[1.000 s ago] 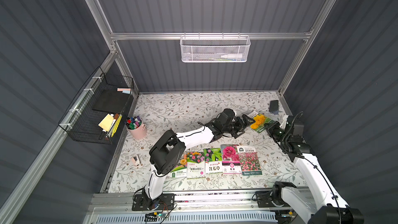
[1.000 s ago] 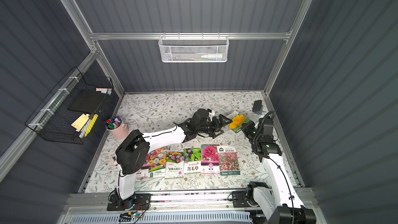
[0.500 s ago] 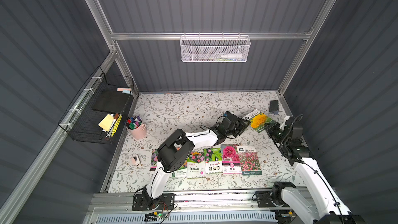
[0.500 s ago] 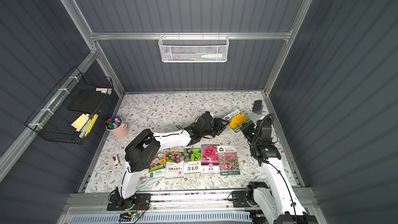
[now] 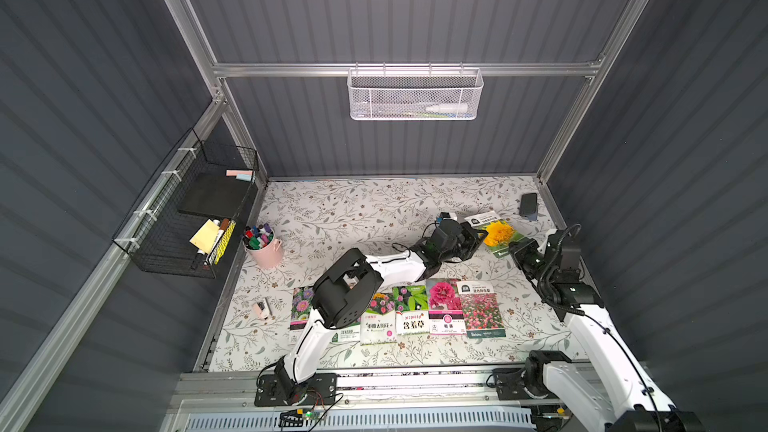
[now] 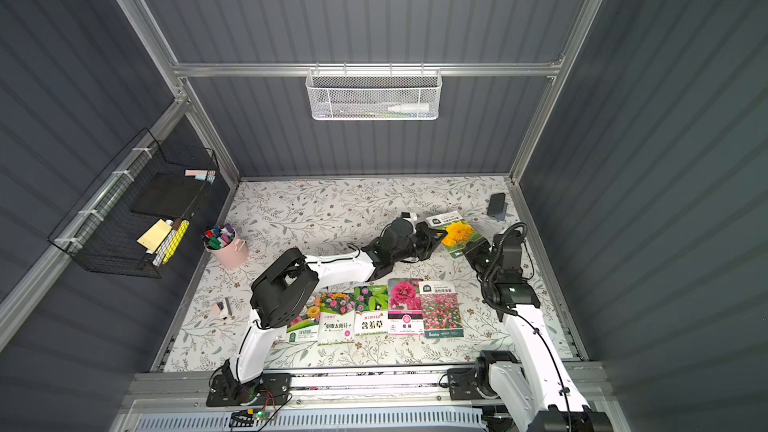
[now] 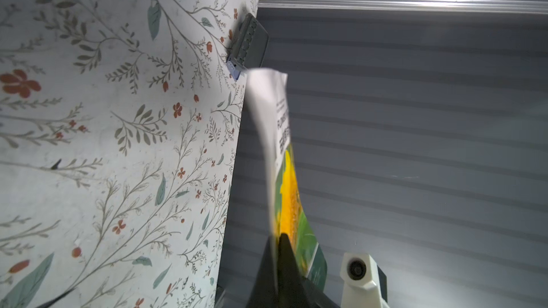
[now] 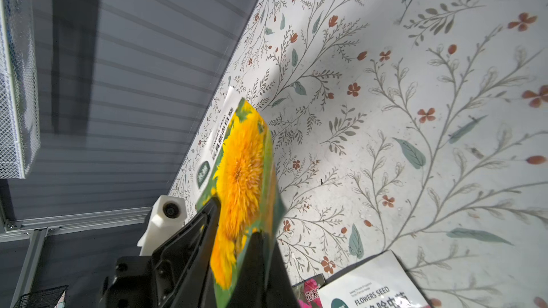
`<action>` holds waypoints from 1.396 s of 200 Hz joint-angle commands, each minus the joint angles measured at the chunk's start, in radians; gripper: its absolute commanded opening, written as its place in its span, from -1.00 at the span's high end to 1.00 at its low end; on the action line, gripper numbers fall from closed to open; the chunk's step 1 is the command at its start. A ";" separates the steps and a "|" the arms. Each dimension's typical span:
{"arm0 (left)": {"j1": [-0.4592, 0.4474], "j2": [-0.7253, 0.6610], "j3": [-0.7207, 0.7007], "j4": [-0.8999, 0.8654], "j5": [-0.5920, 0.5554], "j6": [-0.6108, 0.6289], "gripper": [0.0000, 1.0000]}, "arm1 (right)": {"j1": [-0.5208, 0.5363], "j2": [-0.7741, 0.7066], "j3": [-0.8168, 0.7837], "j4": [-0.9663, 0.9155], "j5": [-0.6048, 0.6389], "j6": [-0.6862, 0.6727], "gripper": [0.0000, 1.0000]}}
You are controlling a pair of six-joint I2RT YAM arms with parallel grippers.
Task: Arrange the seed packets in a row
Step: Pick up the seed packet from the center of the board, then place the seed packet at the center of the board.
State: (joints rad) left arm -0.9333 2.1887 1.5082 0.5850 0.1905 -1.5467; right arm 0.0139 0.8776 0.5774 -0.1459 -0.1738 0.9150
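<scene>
A seed packet with a yellow flower (image 5: 496, 232) (image 6: 457, 232) is held off the table at the back right, between both grippers. My left gripper (image 5: 478, 238) (image 7: 277, 238) is shut on one edge of the packet (image 7: 289, 197). My right gripper (image 5: 513, 249) (image 8: 258, 234) is shut on the opposite end of the packet (image 8: 240, 173). Near the front edge, several other seed packets lie side by side in a row (image 5: 482, 309) (image 6: 442, 309). My left arm hides part of the row's left end.
A small dark block (image 5: 528, 204) lies in the back right corner. A pink cup of markers (image 5: 262, 245) stands at the left, with a small white item (image 5: 262, 309) nearer the front. A black wire basket (image 5: 195, 218) hangs on the left wall, a white mesh basket (image 5: 415, 95) on the back wall.
My left gripper moved right to the yellow-flower packet and went from open to shut on its edge. The right gripper kept its hold throughout.
</scene>
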 commanded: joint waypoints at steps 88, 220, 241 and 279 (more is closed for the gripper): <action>-0.013 0.010 0.085 -0.308 0.325 0.242 1.00 | -0.041 -0.072 0.197 -0.534 0.158 -0.157 -0.65; -0.173 0.135 0.172 -0.519 0.207 0.435 1.00 | -0.252 -0.121 -0.034 -0.437 -0.263 -0.144 -0.77; -0.195 0.132 0.164 -0.538 0.112 0.442 1.00 | -0.279 -0.121 -0.087 -0.382 -0.305 -0.114 -0.77; -0.229 0.113 0.111 -0.453 -0.038 0.445 1.00 | -0.312 -0.106 -0.131 -0.341 -0.361 -0.067 -0.76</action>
State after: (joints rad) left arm -1.1481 2.3215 1.6505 0.0978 0.2955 -1.1213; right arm -0.2832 0.7631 0.4572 -0.5304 -0.4793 0.8093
